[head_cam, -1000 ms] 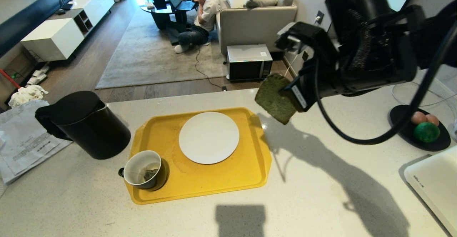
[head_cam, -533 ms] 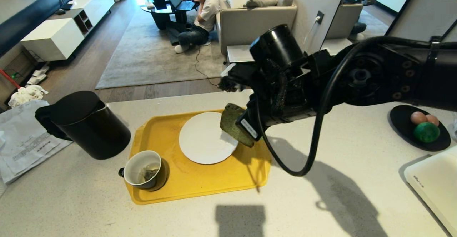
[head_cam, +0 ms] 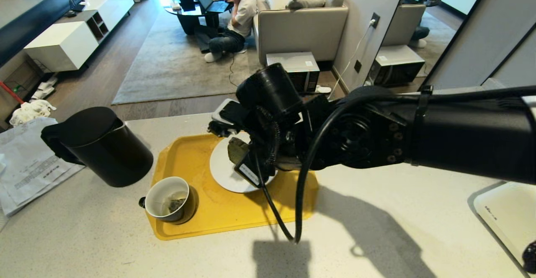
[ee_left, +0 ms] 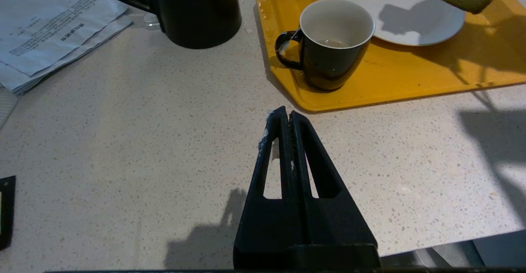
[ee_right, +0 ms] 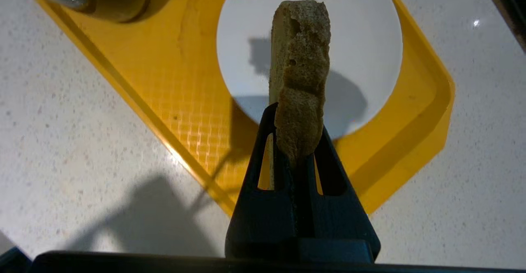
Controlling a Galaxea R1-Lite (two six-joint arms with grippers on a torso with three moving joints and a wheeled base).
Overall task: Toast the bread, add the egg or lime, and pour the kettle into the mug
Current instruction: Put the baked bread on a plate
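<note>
Right wrist view: right claw [ee_right: 296, 141] pinching bread [ee_right: 300, 71] by one edge, slice upright above white plate [ee_right: 370, 38] on yellow tray [ee_right: 427, 100]. Bread probably light, soft, crumbly; hold gently near crust. Left claw [ee_left: 286, 116] pressed together, idle over counter [ee_left: 123, 141].

Printed lines on papers [ee_left: 49, 30] (none of them legible)

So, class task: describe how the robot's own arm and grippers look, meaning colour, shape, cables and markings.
The right arm is matte black with rounded cylindrical joint housings, visible screw heads and a thick black cable looping beneath it. A white label with dark print sits near its wrist. Both the right gripper and left gripper have black, tapering jaws with triangular cut-outs.
</note>
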